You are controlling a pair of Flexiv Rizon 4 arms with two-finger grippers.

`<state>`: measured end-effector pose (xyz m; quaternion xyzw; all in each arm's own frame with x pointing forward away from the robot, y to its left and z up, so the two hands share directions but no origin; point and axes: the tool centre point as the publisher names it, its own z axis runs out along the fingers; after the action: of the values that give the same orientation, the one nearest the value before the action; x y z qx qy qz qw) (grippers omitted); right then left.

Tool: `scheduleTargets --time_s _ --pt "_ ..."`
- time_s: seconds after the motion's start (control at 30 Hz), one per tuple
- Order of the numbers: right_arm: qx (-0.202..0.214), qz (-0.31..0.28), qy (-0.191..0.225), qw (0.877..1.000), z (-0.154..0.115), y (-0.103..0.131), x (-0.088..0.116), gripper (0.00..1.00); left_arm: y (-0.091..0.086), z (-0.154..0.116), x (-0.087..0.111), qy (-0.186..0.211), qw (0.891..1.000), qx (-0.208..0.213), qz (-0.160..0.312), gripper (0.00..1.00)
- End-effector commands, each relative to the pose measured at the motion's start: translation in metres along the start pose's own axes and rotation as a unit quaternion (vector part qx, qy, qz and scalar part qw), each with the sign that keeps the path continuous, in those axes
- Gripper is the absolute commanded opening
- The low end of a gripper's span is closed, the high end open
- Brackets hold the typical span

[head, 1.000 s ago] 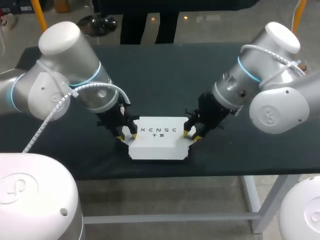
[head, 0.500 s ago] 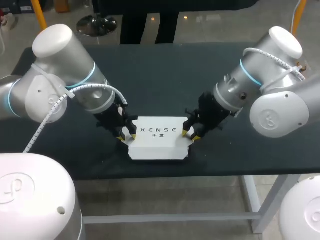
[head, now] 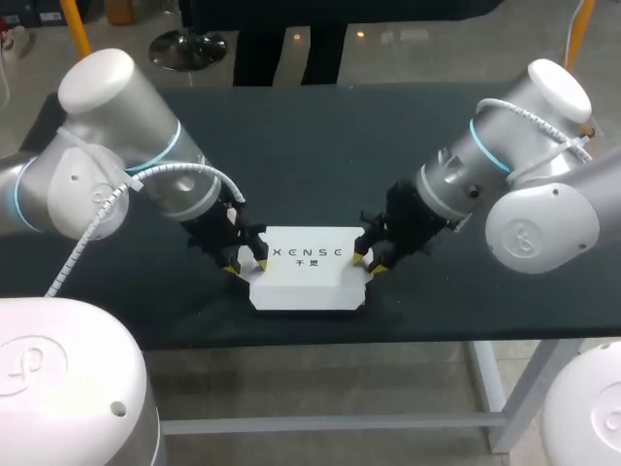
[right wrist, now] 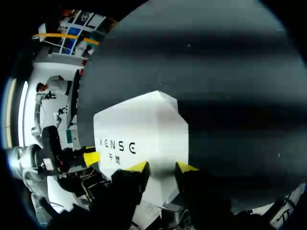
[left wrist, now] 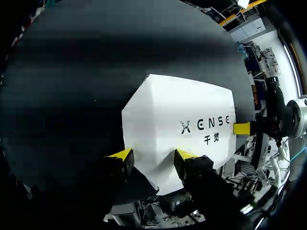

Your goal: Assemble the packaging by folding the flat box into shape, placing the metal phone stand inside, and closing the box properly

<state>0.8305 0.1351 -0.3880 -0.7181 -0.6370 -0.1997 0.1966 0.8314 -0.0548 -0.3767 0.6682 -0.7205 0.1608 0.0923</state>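
Observation:
The white box (head: 308, 270) lies with its lid down near the table's front edge, its printed top facing up. My left gripper (head: 245, 262) is at its left end. In the left wrist view this gripper (left wrist: 151, 158) stands open, with one fingertip (left wrist: 184, 155) over the box (left wrist: 180, 127) top and the other beside the end wall. My right gripper (head: 364, 262) is at the right end. In the right wrist view it (right wrist: 160, 167) straddles the end edge of the box (right wrist: 139, 127), its fingers apart. No metal phone stand is visible.
The black table (head: 320, 155) stretches bare behind the box. Its front edge (head: 320, 338) runs just below the box. Both arms slant in from the sides, leaving free room in the middle and at the back.
The left gripper's fingers have spread a little wider at the box's left end, and the left arm's upper part has shifted slightly left. The box and right gripper stay put.

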Motion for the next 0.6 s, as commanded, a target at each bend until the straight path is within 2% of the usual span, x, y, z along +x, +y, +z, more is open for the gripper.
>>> scheduleTargets --time_s 0.03,0.17,0.27,0.4,0.6 --pt "0.003 -0.001 0.002 1.0 0.0016 0.0007 -0.0007 0.41 -0.0008 0.0018 -0.0009 0.0 1.0 0.0 0.0 0.59" --pt "0.003 -0.001 0.002 1.0 0.0016 0.0007 -0.0007 0.42 -0.0008 0.0018 -0.0009 0.0 1.0 0.0 0.0 0.54" --pt "0.003 -0.001 0.002 1.0 0.0016 0.0007 -0.0007 0.42 -0.0008 0.0018 -0.0009 0.0 1.0 0.0 0.0 0.58" --pt "0.003 -0.001 0.002 1.0 0.0016 0.0007 -0.0007 0.43 -0.0008 0.0018 -0.0009 0.0 1.0 0.0 0.0 0.53" --pt "0.003 -0.001 0.002 1.0 0.0016 0.0007 -0.0007 0.44 -0.0008 0.0018 -0.0009 0.0 1.0 0.0 0.0 0.55"
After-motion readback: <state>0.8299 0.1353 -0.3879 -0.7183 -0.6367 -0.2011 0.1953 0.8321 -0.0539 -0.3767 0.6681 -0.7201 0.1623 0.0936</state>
